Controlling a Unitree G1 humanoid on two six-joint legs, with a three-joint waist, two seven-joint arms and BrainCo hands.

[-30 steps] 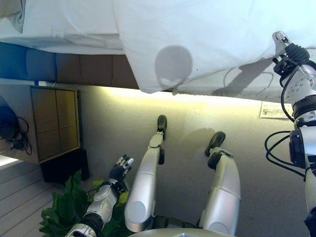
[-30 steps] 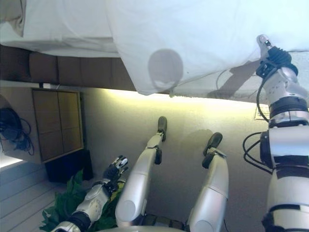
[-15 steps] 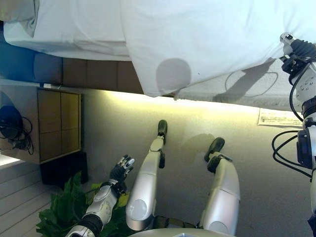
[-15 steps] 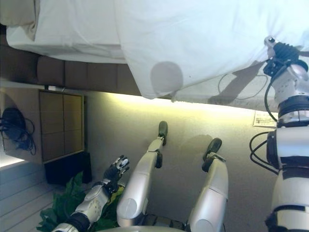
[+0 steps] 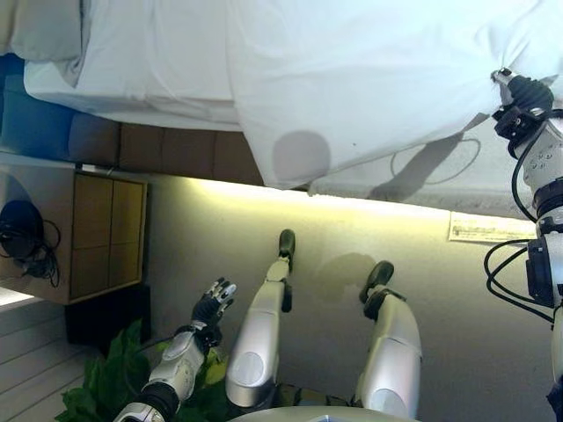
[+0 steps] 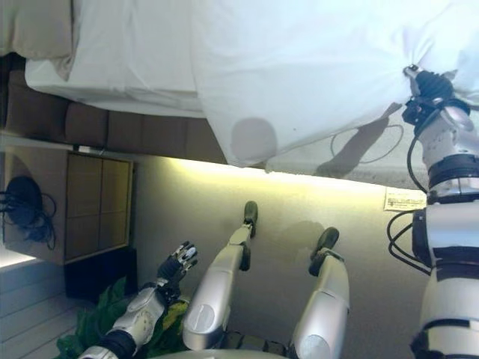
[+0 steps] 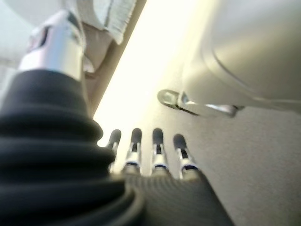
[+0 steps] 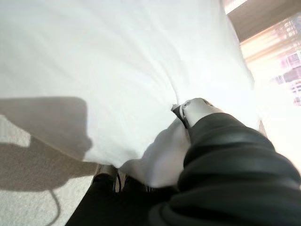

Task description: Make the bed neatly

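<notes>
A white duvet (image 5: 352, 79) lies across the bed and hangs over its near side, with a corner drooping toward the floor. My right hand (image 5: 519, 98) is at the duvet's right edge, shut on the cloth, which bunches around it. In the right wrist view the thumb (image 8: 195, 107) presses on the duvet (image 8: 94, 56) and the fingers are tucked under a fold. My left hand (image 5: 213, 306) hangs low at the lower left, open and empty, far from the bed; its straight fingers (image 7: 156, 147) show in the left wrist view.
A pillow (image 5: 44, 26) lies at the bed's left end on a white sheet (image 5: 149, 70). The brown bed base (image 5: 176, 151) shows below it. A wooden nightstand (image 5: 106, 233) and a green plant (image 5: 106, 387) stand at left. A paper label (image 5: 484, 229) lies on the carpet.
The whole view has shifted, so the bed sits lower in the picture. My right hand keeps its hold on the duvet edge, which now bunches more around it. The left hand has stayed put.
</notes>
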